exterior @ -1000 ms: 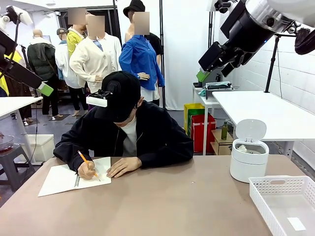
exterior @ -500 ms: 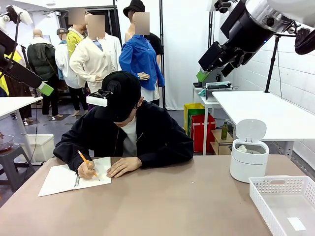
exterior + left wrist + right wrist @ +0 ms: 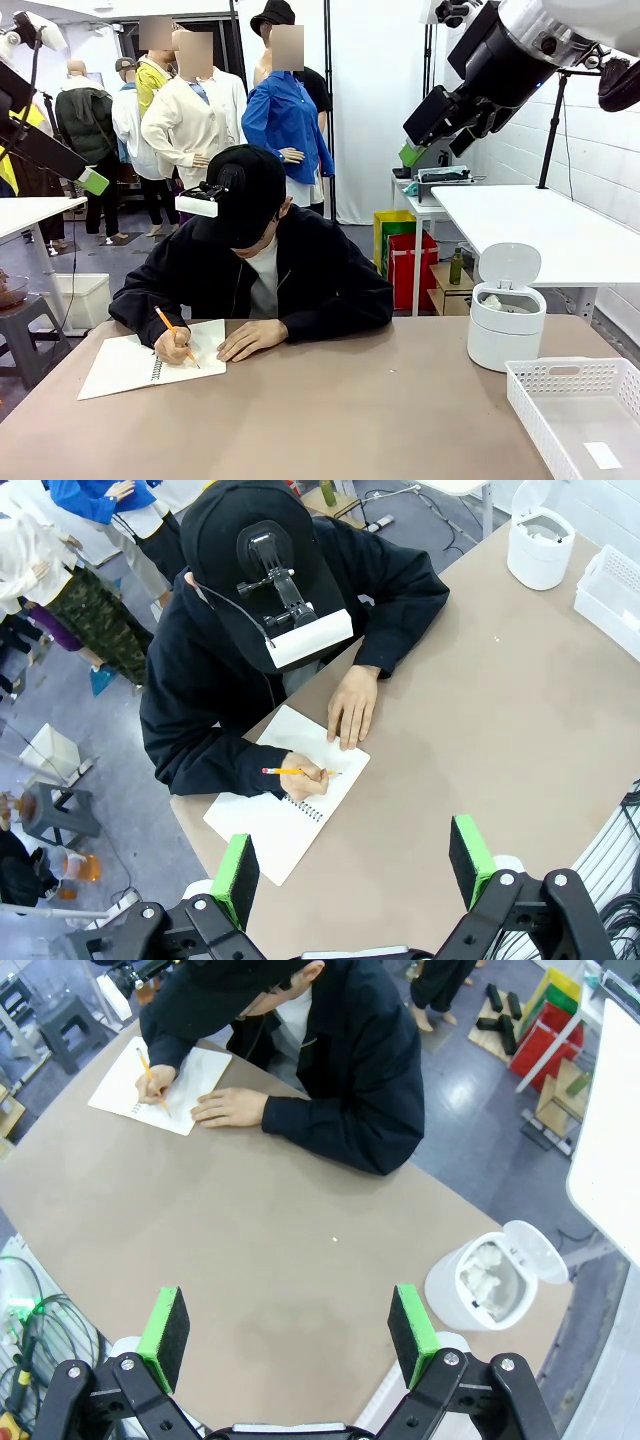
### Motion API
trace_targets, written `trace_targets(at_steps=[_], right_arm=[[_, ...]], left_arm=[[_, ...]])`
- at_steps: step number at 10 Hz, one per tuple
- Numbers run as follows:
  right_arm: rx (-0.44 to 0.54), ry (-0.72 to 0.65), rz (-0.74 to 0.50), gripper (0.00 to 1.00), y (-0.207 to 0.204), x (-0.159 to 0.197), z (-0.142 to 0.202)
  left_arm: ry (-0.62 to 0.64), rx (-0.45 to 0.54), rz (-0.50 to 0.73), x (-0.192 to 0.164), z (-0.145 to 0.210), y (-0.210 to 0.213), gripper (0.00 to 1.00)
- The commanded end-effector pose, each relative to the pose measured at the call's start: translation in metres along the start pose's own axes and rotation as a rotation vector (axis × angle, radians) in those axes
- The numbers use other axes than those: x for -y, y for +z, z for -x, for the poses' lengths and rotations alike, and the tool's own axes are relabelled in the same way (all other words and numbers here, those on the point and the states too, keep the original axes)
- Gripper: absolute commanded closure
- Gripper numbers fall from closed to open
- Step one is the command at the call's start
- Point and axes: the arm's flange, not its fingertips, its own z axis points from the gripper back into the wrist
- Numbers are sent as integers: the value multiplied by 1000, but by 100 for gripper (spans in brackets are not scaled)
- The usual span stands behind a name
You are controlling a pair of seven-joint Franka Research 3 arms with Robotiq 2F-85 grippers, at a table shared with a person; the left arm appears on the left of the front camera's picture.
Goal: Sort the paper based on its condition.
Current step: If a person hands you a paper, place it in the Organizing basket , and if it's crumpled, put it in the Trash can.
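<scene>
The left end effector [image 3: 352, 870] hangs high over the desk [image 3: 480, 710]. Its two green pads are wide apart and there is nothing between them. The right end effector [image 3: 288, 1325] is up in the air too, open and empty. A white bin [image 3: 505, 335] stands near the far right edge of the desk with its lid flipped up. Crumpled paper [image 3: 490, 1275] lies inside it. A white basket [image 3: 570, 368] sits at the near right corner, near the bin, and one flat slip of paper [image 3: 602, 455] lies on its floor. At the far left edge a person [image 3: 262, 270] bends over a notebook [image 3: 125, 365]. One hand holds a pencil [image 3: 166, 321] on the page, and the other hand rests flat at the page's edge.
</scene>
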Motion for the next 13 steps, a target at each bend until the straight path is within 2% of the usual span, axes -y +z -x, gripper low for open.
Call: trace_targets(at_steps=[1,13], right_arm=[[-1,-3,1,0,0,0,0],[-1,-3,1,0,0,0,0]], left_arm=[[0,1,0,0,0,0,0],[0,1,0,0,0,0,0]])
